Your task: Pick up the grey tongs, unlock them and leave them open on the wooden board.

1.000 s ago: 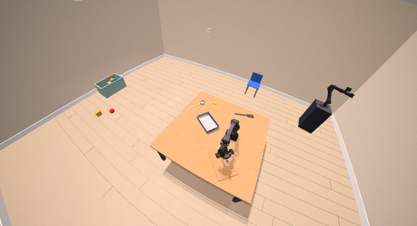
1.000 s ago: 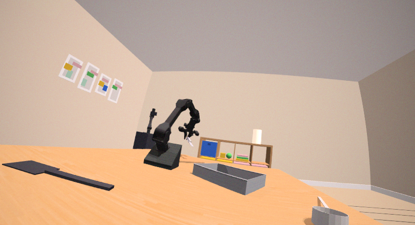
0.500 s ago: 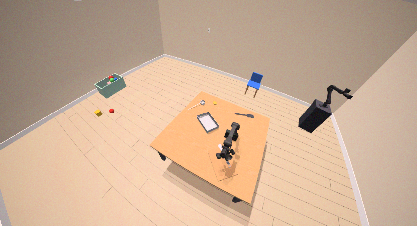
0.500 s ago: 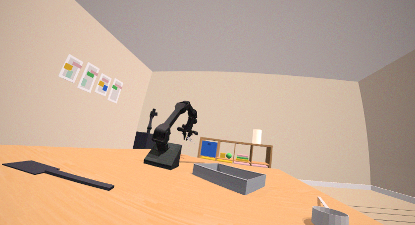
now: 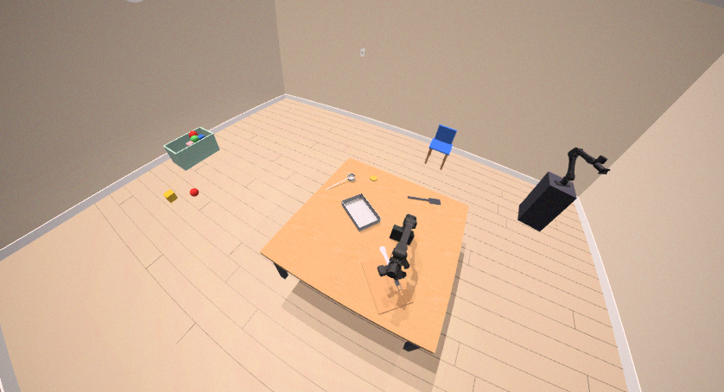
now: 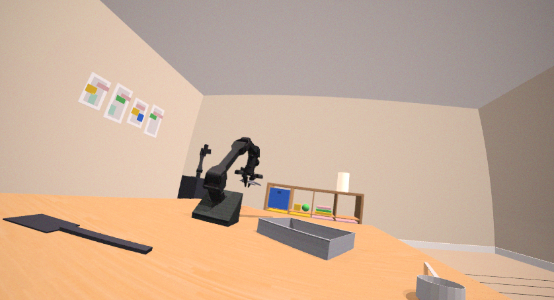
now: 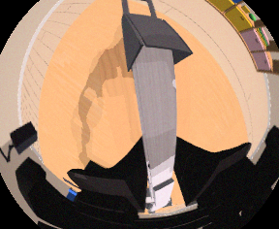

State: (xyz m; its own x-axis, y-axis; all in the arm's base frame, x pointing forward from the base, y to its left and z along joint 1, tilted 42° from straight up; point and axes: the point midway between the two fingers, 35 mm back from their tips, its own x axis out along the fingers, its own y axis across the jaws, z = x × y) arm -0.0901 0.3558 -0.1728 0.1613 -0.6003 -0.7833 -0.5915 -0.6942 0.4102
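My gripper (image 6: 248, 184) (image 7: 155, 135) is shut on the grey tongs (image 5: 383, 252) (image 6: 254, 182) (image 7: 155, 99) and holds them in the air above the wooden board (image 5: 382, 304). The tongs lie nearly level in the exterior view. A pale end reaches toward the tin's side in the top view. In the wrist view their long grey body runs up to a dark angular piece with thin bars beyond it. Their arms look close together; the lock's state cannot be told. The roasting tin (image 5: 360, 211) (image 6: 294, 236) has nothing across it.
A dark spatula (image 5: 425, 199) (image 6: 104, 240) lies on the table (image 5: 308, 243) behind the arm's base. A strainer (image 5: 351, 177) (image 6: 439, 287) and a yellow disc (image 5: 373, 178) lie beyond the tin. The board is near the table's front edge in the top view.
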